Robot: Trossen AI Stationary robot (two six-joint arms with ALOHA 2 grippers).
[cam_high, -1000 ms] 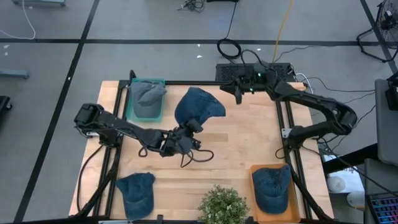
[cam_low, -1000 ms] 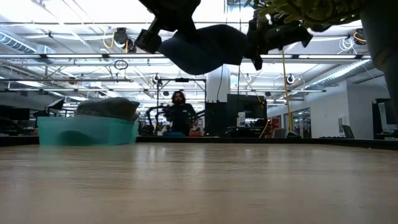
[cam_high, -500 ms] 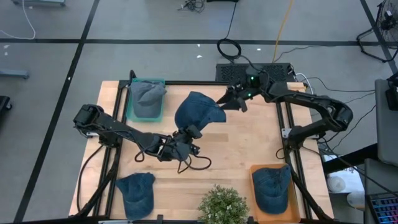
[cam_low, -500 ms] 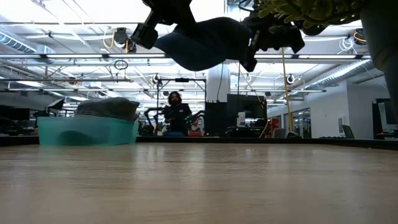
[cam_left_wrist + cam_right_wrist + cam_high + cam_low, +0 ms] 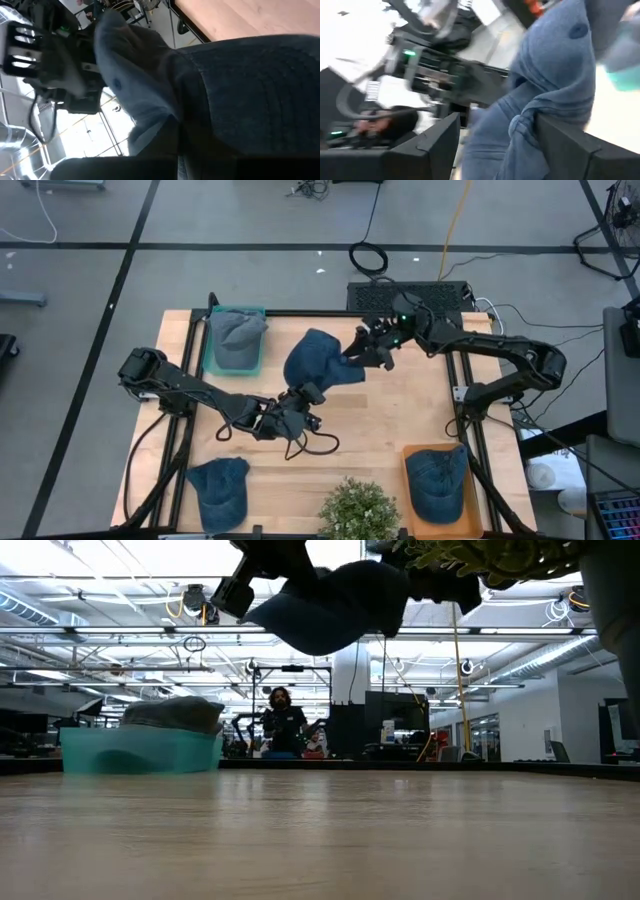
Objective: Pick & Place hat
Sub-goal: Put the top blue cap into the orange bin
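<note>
A blue denim hat (image 5: 320,360) hangs in the air over the middle of the table, also seen in the low view (image 5: 330,605). My left gripper (image 5: 303,393) is shut on its near side. My right gripper (image 5: 360,352) stands open at the hat's far right side. In the right wrist view a fold of the hat (image 5: 520,140) hangs between the two fingers of that gripper (image 5: 497,120). The middle and right of the left wrist view are filled by the hat; my left fingers are shut on the cloth there. My left gripper holds the hat by its near edge (image 5: 306,385), coming at it nearly level from the table's near left side. The fingers themselves show dark at the bottom of the left wrist view. The hat is lifted clear of the table. My right gripper has the hat's cloth between its open fingers (image 5: 565,145); whether they touch it, I cannot tell.
A grey hat lies in a teal bin (image 5: 237,338) at the far left. Another blue hat (image 5: 218,485) lies at the near left, and one sits in an orange tray (image 5: 437,478) at the near right. A potted plant (image 5: 358,510) stands at the near edge. A person (image 5: 285,720) sits beyond the table.
My right gripper has moved from the far edge toward the hat, turned at the wrist, and opened; its fingers now stand around the hat's far right side. The hat stays lifted in my left gripper.
</note>
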